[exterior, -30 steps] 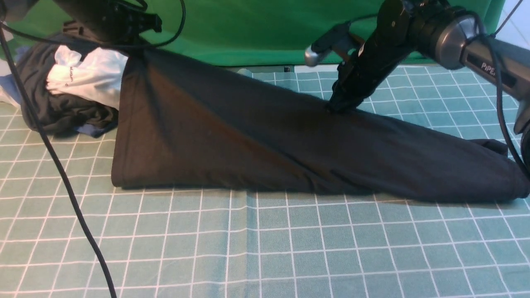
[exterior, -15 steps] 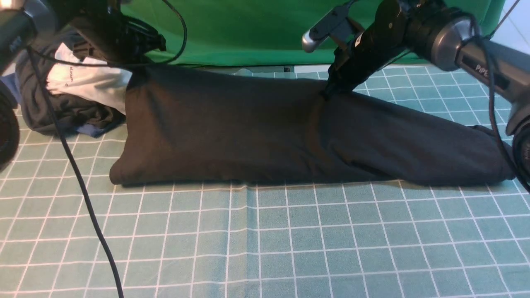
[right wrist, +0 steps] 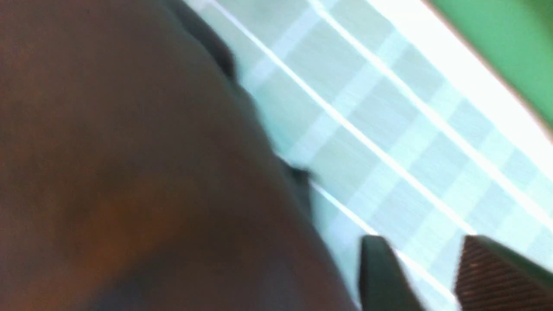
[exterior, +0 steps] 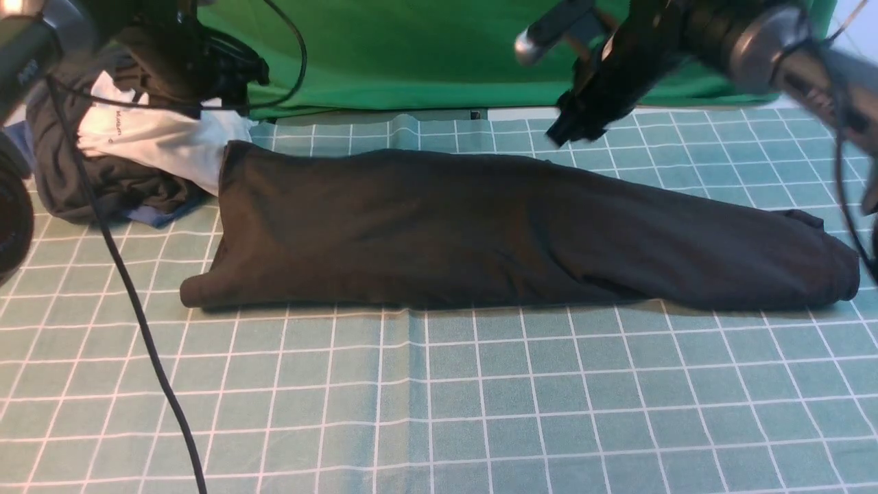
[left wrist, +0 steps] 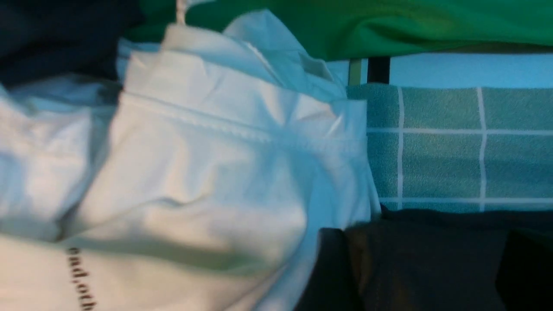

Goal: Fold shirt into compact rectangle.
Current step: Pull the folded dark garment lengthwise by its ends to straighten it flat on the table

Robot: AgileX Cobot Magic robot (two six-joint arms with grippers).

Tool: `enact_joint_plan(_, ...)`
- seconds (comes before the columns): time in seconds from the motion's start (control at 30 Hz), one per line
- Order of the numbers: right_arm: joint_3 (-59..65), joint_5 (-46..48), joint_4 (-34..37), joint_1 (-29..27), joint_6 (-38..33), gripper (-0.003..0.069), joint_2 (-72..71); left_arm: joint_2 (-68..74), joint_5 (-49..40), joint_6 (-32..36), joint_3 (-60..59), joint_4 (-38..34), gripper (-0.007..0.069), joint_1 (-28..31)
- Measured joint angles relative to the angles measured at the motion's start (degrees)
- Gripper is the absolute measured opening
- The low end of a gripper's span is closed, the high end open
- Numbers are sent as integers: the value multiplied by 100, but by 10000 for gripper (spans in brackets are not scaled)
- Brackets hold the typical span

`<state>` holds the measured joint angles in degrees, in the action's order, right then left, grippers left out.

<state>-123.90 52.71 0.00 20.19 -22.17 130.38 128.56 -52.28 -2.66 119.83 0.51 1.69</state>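
The shirt [exterior: 480, 226] lies flat on the grid cloth [exterior: 439, 398], folded into a long dark band. Its long axis runs left to right across the table, and the band is wide at the left end and tapers toward the right. The left end lies against the pile [exterior: 103, 178] of clothes at the back left, with its far corner beside the white garment [exterior: 158, 140]. The narrow right end stops just short of the picture's right edge, where a small bit of fabric [exterior: 802, 219] sticks out at the far side. Only plain black fabric shows, so I cannot tell which end is the neck and which the hem. The right gripper [exterior: 559, 132] hangs above the shirt's far edge, right of the middle and clear of it, though it is smeared by blur in the front view. In the right wrist view its fingers [right wrist: 380, 276] stand apart with only grid cloth between them, gripping nothing. That view is blurred too, and the shirt fills most of it. The left gripper [exterior: 221, 96] hangs above the shirt's far left corner, not touching the shirt. It is black against dark clothes, and its fingers are parted wide. The left wrist view shows two dark fingers, the white garment, a strip of cloth and a dark corner of the shirt. A cable [exterior: 137, 322] crosses the left foreground.
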Motion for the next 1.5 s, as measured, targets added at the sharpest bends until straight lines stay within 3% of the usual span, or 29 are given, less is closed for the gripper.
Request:
enact_joint_plan(0.03,-50,258,-259,0,88,155,-260,-142,-13,0,14,27,510,0)
enact_joint_plan(0.07,-56,307,-303,0,98,145,-307,-168,-13,0,13,27,512,0)
enact_joint_plan(0.1,-91,638,-552,-31,138,68,-678,-331,-64,0,40,27,517,0)
enact_joint_plan(0.17,-115,1040,-684,-151,265,21,-1120,-576,-283,47,80,-104,489,0)
enact_joint_plan(0.23,-121,1345,-686,-310,375,6,-1422,-742,-634,266,97,-394,425,0)
enact_joint_plan(0.33,109,1566,-522,-789,548,-3,-2009,-883,-1355,828,97,-1044,184,0)
enact_joint_plan(0.4,460,1604,-356,-1151,601,-4,-2305,-891,-1627,1029,67,-1272,77,-10)
enact_joint_plan(0.5,1165,1646,-44,-1711,688,-4,-2710,-922,-1693,1097,-207,-1400,18,-97)
enact_joint_plan(0.6,1951,1680,218,-2271,864,4,-2918,-1101,-1634,1122,-880,-1341,4,-343)
enact_joint_plan(0.7,2627,1518,454,-2744,940,60,-2905,-1356,-1220,1138,-1709,-1124,2,-678)
enact_joint_plan(0.87,3347,931,1131,-3390,970,332,-2459,-1664,-211,1054,-3236,-952,2,-1125)
enact_joint_plan(0.97,3370,749,1260,-3456,970,444,-2054,-1643,166,991,-3730,-918,2,-1133)
enact_joint_plan(1.07,3376,576,1498,-3456,970,486,-1636,-1574,517,924,-4149,-885,2,-1118)
enact_joint_plan(1.27,3378,443,2134,-3419,758,495,-1073,-1548,972,861,-4493,-844,2,-1118)
enact_joint_plan(1.37,3396,318,2204,-3354,555,422,-999,-1560,1015,848,-4514,-844,2,-1118)
enact_joint_plan(1.5,3396,35,2245,-3332,424,108,-1084,-1564,1021,834,-4518,-844,2,-1118)
